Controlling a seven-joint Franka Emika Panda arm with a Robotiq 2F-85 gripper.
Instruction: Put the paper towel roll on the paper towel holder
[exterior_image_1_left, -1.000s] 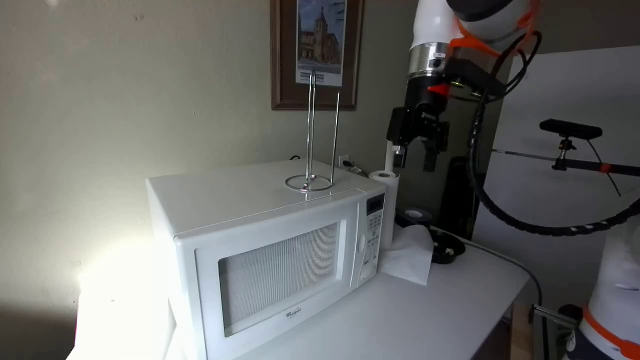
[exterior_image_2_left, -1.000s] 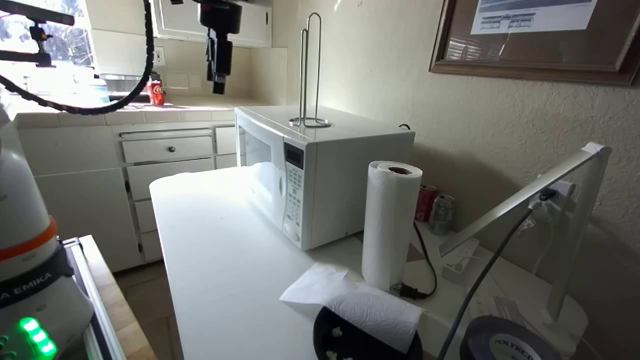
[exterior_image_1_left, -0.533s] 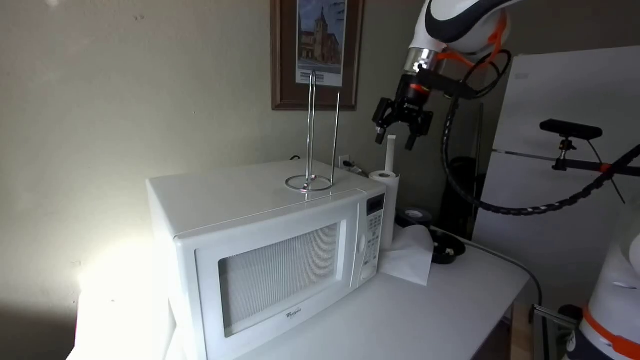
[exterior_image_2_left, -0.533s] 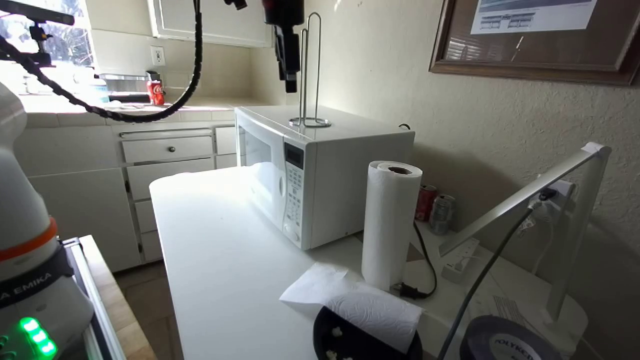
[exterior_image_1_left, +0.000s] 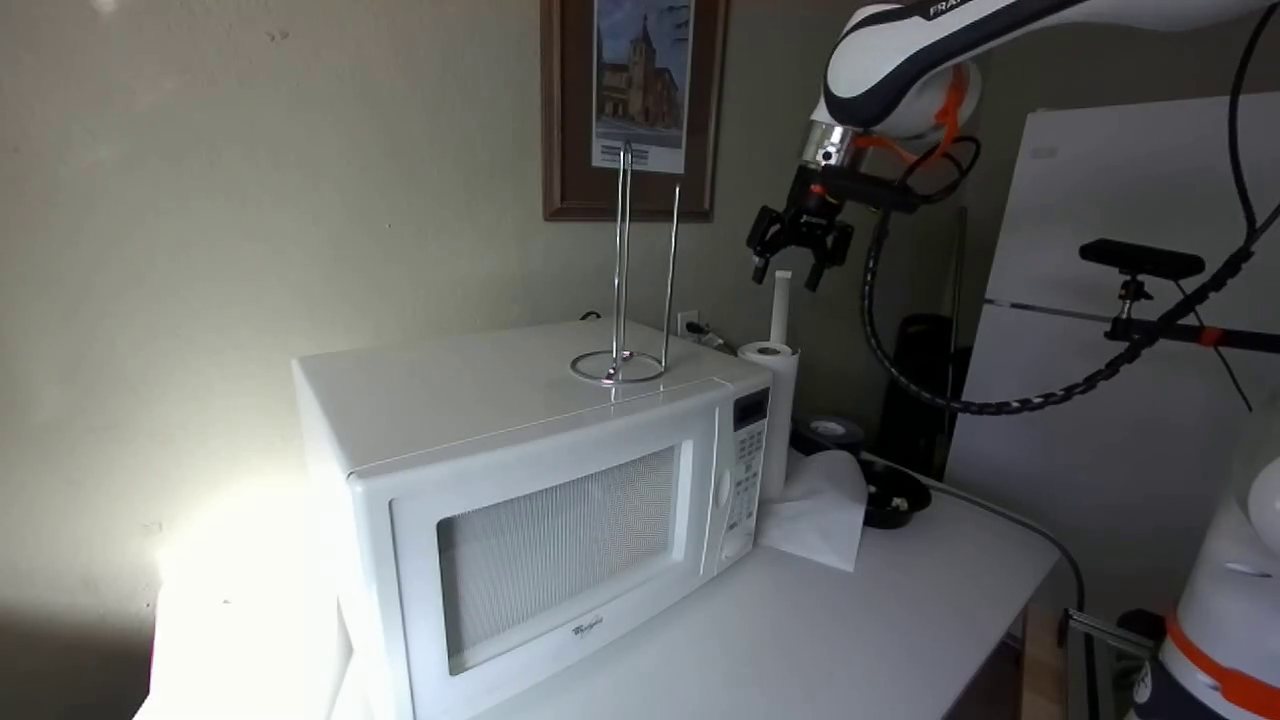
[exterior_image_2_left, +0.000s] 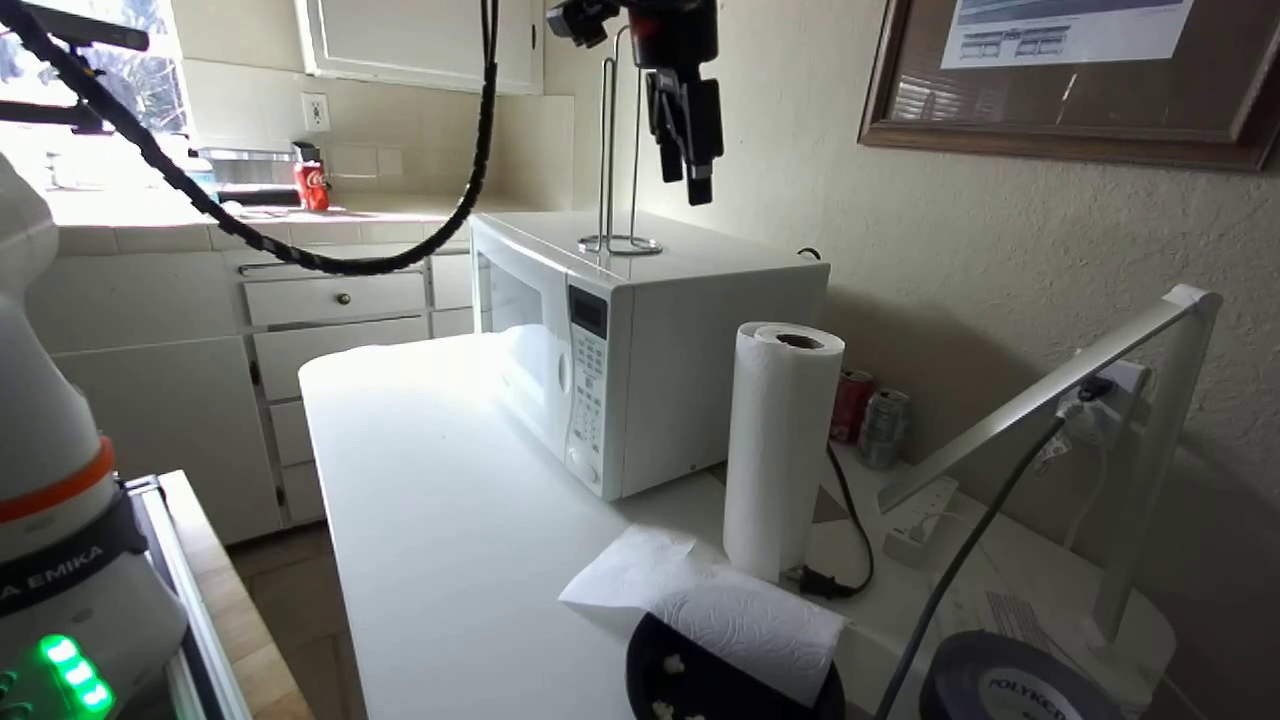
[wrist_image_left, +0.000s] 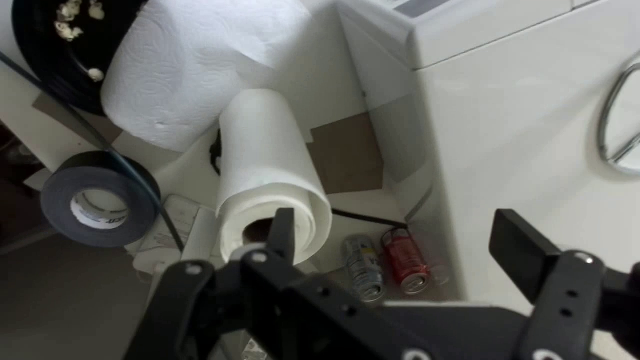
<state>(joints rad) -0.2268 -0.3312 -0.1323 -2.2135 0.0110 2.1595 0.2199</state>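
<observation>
The white paper towel roll stands upright on the table beside the microwave; it also shows in an exterior view and in the wrist view, with its open core toward the camera. The paper towel holder, a metal wire stand, stands upright and bare on the microwave top in both exterior views. Part of its ring shows at the right edge of the wrist view. My gripper is open and empty, above the roll's height. In the wrist view one finger overlaps the roll's top end; they look apart.
The microwave stands close to the roll. Crumpled paper towel lies over a black bowl before the roll. A red can and silver can, a white lamp, cords and a tape roll are nearby.
My gripper has moved toward the wall and the roll, rightward in an exterior view, and has tilted somewhat. It stays open. The roll and the holder have not moved.
</observation>
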